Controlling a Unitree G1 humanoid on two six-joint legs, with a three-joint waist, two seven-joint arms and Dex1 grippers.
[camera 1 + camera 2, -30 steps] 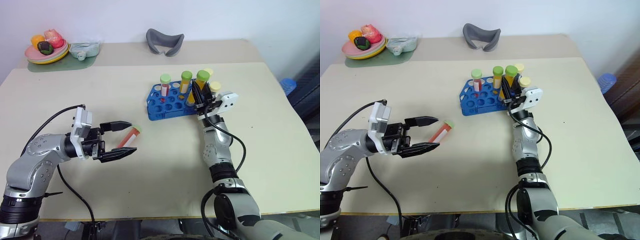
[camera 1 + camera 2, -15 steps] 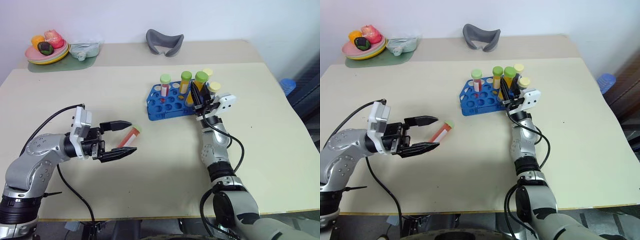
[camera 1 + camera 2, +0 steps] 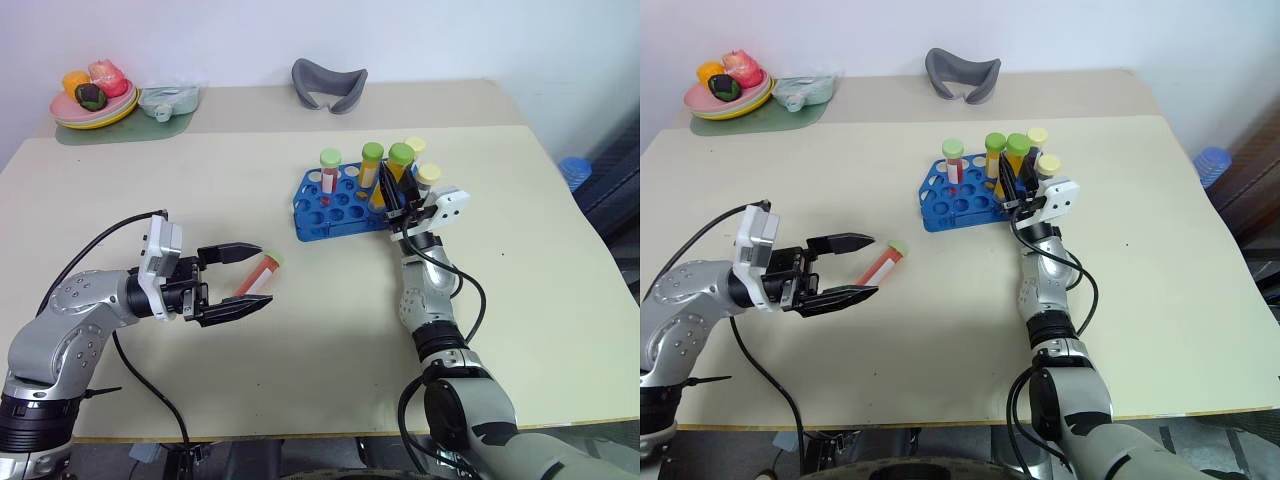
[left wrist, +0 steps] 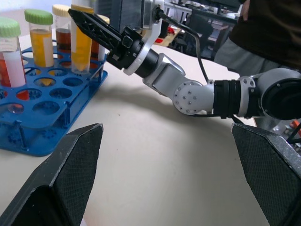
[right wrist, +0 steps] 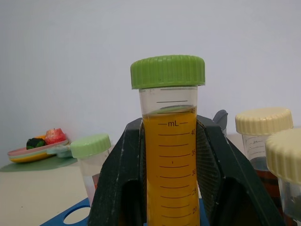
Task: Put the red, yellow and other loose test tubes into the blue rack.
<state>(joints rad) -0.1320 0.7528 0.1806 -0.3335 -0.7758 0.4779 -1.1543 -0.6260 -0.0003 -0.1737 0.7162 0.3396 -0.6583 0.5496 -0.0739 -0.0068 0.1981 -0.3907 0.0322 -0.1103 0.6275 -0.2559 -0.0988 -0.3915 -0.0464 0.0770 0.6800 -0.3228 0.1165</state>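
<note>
The blue rack stands on the beige table. At its right end the right gripper is closed on a yellow tube with a green cap, upright over the rack. Left of the rack and well apart, a red tube lies on the table. The left gripper has its fingers wide apart well above the table and this tube.
</note>
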